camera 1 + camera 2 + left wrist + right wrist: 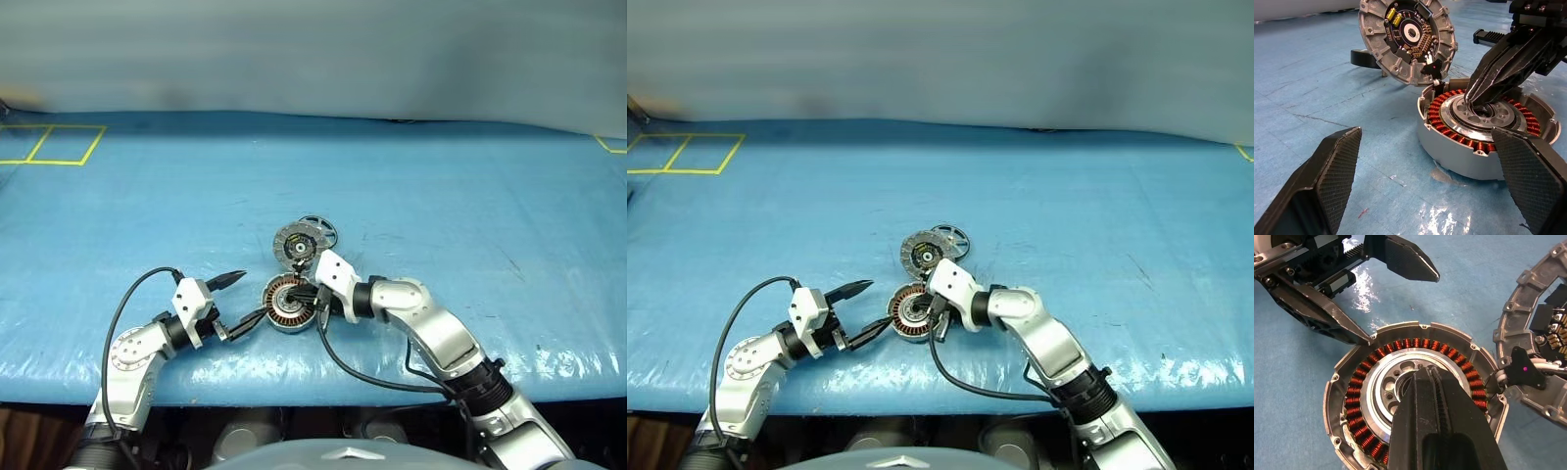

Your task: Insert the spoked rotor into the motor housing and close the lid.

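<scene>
Motor housing (1415, 401) holds copper windings around a silver hub; hinged lid (1408, 39) stands open behind it. Right gripper (1425, 377), pinched closed, tips inside hub. Left gripper (238, 303) spread wide beside housing. Spoked rotor (320, 232) behind lid.

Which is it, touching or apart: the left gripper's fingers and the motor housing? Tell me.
Touching: the right wrist view shows one of the left gripper's fingers with its tip against the motor housing's rim.

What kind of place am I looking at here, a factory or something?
Probably a robot test bench rather than a factory: one table under a blue cover with yellow tape squares, and one opened motor housing, its lid and a spoked rotor laid out.
</scene>
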